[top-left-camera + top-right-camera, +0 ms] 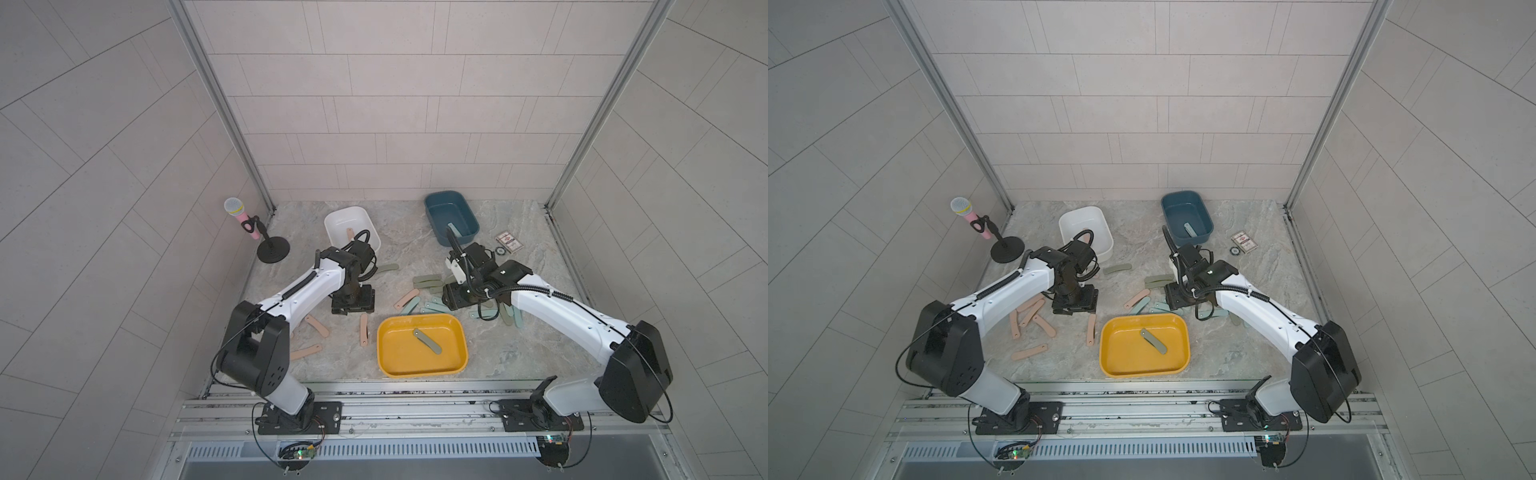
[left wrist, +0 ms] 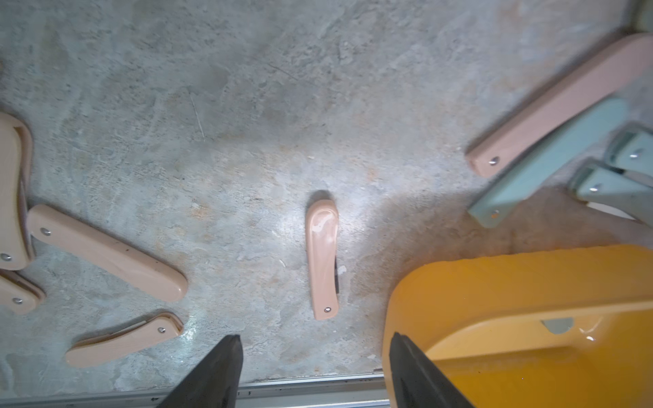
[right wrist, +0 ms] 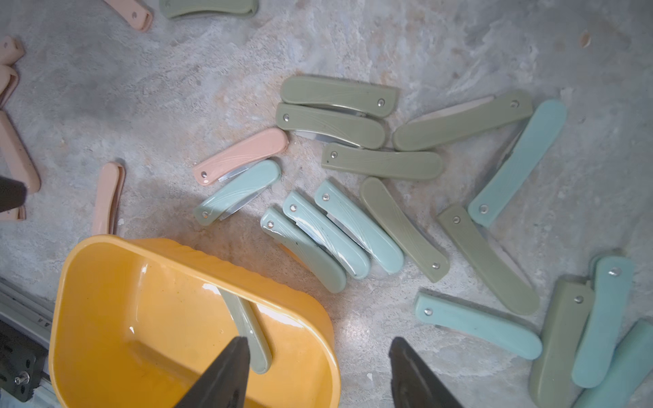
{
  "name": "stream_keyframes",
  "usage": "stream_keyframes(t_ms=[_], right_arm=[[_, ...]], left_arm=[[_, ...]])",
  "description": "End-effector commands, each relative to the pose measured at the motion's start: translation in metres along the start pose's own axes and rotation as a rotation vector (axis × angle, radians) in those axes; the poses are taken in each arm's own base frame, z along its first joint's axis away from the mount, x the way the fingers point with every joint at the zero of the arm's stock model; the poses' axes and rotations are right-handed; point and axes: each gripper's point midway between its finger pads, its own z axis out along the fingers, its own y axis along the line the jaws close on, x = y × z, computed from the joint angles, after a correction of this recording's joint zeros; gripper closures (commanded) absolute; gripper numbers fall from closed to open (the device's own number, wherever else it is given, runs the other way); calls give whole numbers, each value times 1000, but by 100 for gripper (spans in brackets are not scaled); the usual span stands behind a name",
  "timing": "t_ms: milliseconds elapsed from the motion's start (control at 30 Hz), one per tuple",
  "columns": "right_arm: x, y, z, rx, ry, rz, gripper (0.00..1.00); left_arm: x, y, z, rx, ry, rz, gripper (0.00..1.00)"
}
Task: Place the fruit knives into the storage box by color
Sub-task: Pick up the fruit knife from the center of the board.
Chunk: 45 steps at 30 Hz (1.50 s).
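Fruit knives lie scattered on the stone table. Several peach-pink ones are at the left, one of them (image 2: pixel 322 258) just beyond my left gripper (image 2: pixel 316 339). Olive-green (image 3: pixel 381 164) and pale teal (image 3: pixel 328 233) ones are piled under my right gripper (image 3: pixel 318 341). Both grippers are open with nothing between the fingers. In both top views they hover low over the table, the left gripper (image 1: pixel 353 306) left of the yellow box (image 1: pixel 399 359) and the right gripper (image 1: pixel 455 297) behind it. The yellow box holds one olive knife (image 1: pixel 427 341). The white box (image 1: pixel 332 226) holds a pink one (image 1: pixel 350 233). The blue box (image 1: pixel 440 208) holds a teal one (image 1: pixel 455 230).
A pink microphone on a black stand (image 1: pixel 249 226) is at the back left corner. A small card box (image 1: pixel 508 241) and a round token (image 1: pixel 498 250) lie at the back right. An aluminium rail (image 1: pixel 415 399) runs along the table's front edge.
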Motion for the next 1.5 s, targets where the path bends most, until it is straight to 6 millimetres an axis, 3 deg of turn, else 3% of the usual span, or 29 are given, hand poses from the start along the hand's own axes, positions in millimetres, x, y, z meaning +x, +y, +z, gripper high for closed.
stream_keyframes(t_ms=[0, 267, 467, 733, 1200, 1467], right_arm=[[-9, -1, -5, 5, 4, -25, 32], [-26, 3, 8, -30, 26, -53, 27], [-29, 3, 15, -40, 14, -63, 12], [-24, 4, 24, -57, 35, -56, 7], [-20, 8, 24, -86, 30, -35, 4], [-16, 8, 21, -93, 30, -29, 3]], left_arm=[[0, 7, 10, -49, 54, 31, 26], [-9, 6, 29, -55, 64, 7, 25], [-15, 9, 41, -52, -4, -56, 26], [-2, 14, 61, -55, 28, -83, 39], [8, 9, 69, -64, 58, -46, 35], [4, 7, 52, -70, 15, -32, 36]])
